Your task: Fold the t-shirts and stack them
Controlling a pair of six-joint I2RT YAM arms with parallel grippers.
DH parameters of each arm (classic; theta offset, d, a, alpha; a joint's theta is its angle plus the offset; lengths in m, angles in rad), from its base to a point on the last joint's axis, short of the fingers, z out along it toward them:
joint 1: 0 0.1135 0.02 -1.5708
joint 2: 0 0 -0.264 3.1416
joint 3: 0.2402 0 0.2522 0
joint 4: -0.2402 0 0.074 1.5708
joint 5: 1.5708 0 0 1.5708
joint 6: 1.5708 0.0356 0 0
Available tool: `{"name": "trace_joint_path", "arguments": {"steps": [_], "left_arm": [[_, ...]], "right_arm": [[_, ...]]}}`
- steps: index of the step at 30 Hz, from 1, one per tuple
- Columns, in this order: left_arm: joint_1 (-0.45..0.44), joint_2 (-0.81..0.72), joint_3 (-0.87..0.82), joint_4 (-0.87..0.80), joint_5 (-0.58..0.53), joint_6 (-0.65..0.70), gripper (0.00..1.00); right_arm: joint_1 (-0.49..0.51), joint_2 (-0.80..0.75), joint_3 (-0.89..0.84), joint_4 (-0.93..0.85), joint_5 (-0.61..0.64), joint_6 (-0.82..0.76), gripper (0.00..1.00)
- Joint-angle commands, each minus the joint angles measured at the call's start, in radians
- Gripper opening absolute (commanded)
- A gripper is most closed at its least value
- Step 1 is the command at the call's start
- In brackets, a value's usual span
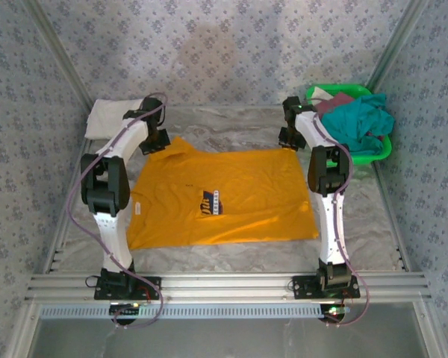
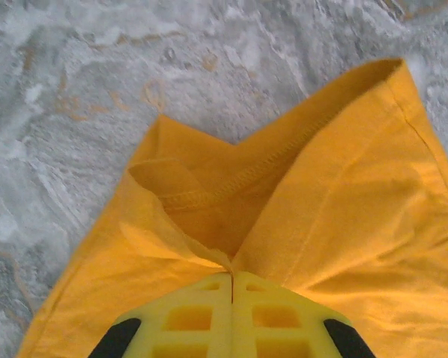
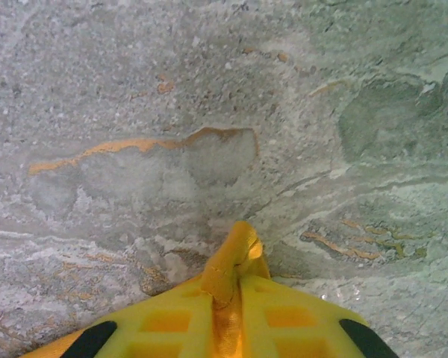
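Note:
The mustard-orange t-shirt (image 1: 224, 198) lies spread on the table, navy-and-white print up. My left gripper (image 1: 158, 140) is at its far left corner, shut on a fold of orange cloth (image 2: 209, 253) near the sleeve hem (image 2: 336, 134). At the far right corner, my right gripper (image 1: 290, 136) is closing on a pinched tip of the orange cloth (image 3: 235, 265) that sticks out between the yellow fingers (image 3: 299, 317). A folded white t-shirt (image 1: 108, 118) lies at the back left. Teal (image 1: 362, 123) and maroon (image 1: 337, 102) tees fill the basket.
A green plastic basket (image 1: 383, 149) stands at the back right, against the patterned wall. The marbled grey table (image 3: 209, 112) runs beyond both grippers. Metal rails edge the table's left, right and near sides.

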Motion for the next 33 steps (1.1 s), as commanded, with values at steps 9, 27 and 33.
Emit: {"name": "trace_joint_path", "arguments": {"steps": [9, 27, 33], "left_arm": [[0.027, 0.262, 0.449, -0.096, -0.053, 0.144, 0.00], [0.076, 0.526, 1.030, -0.076, 0.132, 0.187, 0.00], [0.070, 0.471, 1.017, -0.141, 0.080, 0.215, 0.00]], "right_arm": [[-0.024, 0.023, 0.069, 0.017, -0.004, 0.065, 0.00], [-0.055, -0.008, 0.097, 0.164, -0.084, 0.207, 0.00], [-0.050, -0.139, -0.079, 0.322, -0.061, 0.186, 0.00]]}}
